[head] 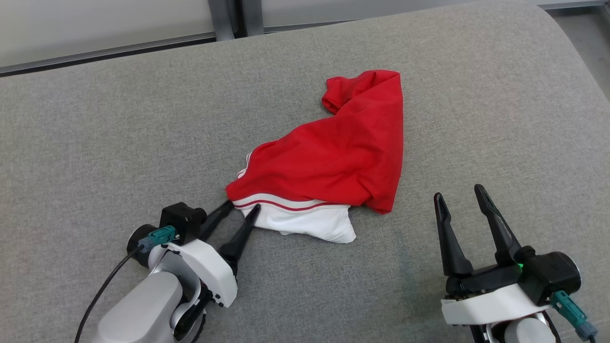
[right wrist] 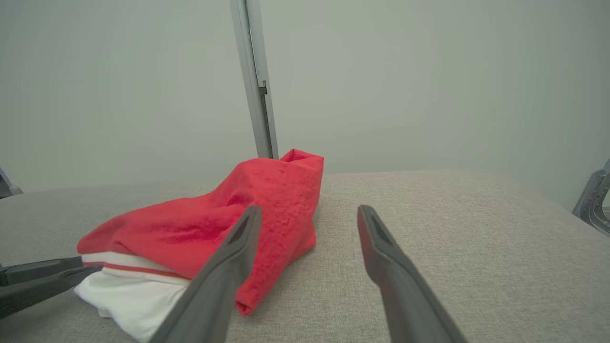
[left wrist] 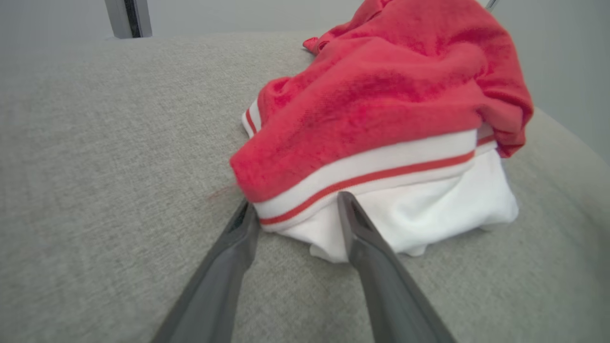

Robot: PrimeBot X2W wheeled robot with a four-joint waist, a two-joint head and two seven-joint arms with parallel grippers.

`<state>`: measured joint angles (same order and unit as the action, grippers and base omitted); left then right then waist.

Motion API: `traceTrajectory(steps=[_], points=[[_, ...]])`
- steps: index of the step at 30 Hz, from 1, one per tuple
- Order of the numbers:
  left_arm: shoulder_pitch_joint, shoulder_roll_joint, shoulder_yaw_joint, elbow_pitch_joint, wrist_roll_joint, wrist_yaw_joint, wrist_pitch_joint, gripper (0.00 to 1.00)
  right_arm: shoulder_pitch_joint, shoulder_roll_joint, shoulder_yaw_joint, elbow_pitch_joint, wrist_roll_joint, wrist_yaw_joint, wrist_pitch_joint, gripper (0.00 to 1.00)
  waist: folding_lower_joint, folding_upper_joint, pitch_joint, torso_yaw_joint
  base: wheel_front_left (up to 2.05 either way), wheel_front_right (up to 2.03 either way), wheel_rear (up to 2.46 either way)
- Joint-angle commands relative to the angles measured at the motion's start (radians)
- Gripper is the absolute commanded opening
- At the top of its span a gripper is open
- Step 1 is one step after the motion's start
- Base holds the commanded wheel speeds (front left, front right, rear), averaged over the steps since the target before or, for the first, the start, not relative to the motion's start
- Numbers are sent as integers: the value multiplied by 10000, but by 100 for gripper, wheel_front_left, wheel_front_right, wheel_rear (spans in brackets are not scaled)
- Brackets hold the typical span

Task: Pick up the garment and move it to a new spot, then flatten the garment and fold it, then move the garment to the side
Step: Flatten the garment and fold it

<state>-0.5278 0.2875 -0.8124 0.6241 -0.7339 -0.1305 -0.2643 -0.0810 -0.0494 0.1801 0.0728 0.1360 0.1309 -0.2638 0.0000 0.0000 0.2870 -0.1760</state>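
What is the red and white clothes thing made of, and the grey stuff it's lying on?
The garment looks like soft, matte knit cloth, maybe cotton or jersey: it slumps in folds and looks finely fuzzy up close. The grey surface under it looks like coarse woven upholstery over padding: a speckled weave shows and its edges are rounded. Exact fibres cannot be told.

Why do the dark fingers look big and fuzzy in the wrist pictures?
Left wrist view: the left gripper's dark fingers sit near the lens, blurred; the crumpled red cloth garment looks soft. Right wrist view: right gripper's fingers fuzzy likewise. Head view: sharp, evenly lit.
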Motion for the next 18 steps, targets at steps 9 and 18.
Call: traceTrajectory(steps=[9,18], points=[[-266,762,-944,-2955,-1665,-3,0,0,-112,-23,-92,38,210,-3,-13,100,0,0,-149,-47,0,0,0],[-2420,2491,-1984,-6415,-4489,-3,29,0,-368,-25,147,128,800,-3,-13,100,0,0,-594,-794,0,0,0]])
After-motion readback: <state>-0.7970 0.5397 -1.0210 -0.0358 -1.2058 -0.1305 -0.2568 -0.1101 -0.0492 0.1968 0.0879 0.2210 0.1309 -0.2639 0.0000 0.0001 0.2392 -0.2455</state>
